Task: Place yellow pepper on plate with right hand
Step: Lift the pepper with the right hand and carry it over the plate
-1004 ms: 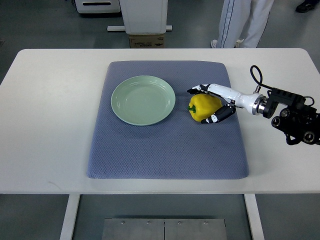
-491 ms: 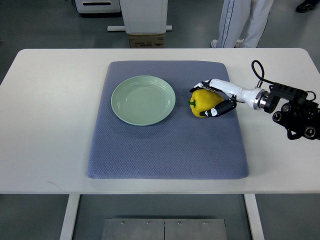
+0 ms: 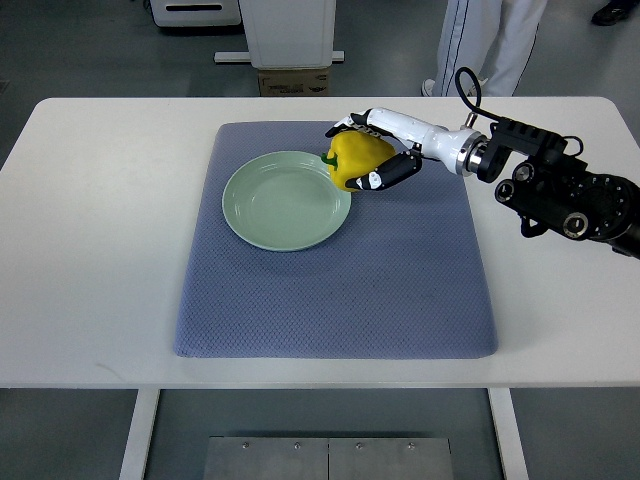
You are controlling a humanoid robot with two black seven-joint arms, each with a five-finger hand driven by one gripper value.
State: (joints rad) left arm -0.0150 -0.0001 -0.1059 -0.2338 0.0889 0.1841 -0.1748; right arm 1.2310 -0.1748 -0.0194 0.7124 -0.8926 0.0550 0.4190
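The yellow pepper (image 3: 353,157) is held off the mat, hanging over the right rim of the pale green plate (image 3: 274,205). My right hand (image 3: 364,153) is shut on it, white and black fingers wrapping it from above and below, stem pointing left. The right arm comes in from the picture's right edge, with a black wrist unit and a looped cable. The plate lies on the left half of the blue-grey mat (image 3: 400,280) and has nothing on it. No left arm shows.
The mat covers the middle of a white table (image 3: 90,230). A person's legs in white trousers (image 3: 480,40) stand beyond the far edge, next to a white cabinet base and a cardboard box (image 3: 294,82).
My right hand has lifted the pepper off the mat and carried it left and away, from the mat's right part to the plate's right rim.
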